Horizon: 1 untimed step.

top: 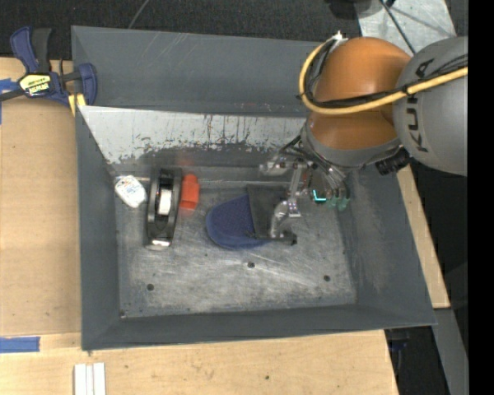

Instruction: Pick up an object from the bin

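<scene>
Gripper (285, 222): hanging mid-frame; open or closed, unclear;
Dark blue rounded cloth pouch (229, 223): probably handling soft, light; its right edge suiting a pinch

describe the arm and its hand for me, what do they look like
Silver-grey arm link with black KUKA lettering; a rounded orange cover at the wrist with a yellow cable looped round it; below, a small bare-metal hand with a teal spot beside it.
</scene>
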Each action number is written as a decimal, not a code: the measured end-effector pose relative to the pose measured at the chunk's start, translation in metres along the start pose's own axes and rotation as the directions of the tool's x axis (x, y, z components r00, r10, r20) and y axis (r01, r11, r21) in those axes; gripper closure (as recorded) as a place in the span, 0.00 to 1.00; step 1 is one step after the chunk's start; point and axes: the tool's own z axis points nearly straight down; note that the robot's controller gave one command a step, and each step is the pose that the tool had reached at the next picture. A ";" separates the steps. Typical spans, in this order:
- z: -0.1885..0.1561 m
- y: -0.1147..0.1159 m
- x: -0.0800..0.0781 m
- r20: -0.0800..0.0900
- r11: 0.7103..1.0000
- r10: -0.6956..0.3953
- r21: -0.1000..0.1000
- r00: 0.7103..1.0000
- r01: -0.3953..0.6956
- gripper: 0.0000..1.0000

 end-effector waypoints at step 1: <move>0.117 -0.045 -0.023 0.013 1.000 0.027 -0.003 1.000 -0.027 0.00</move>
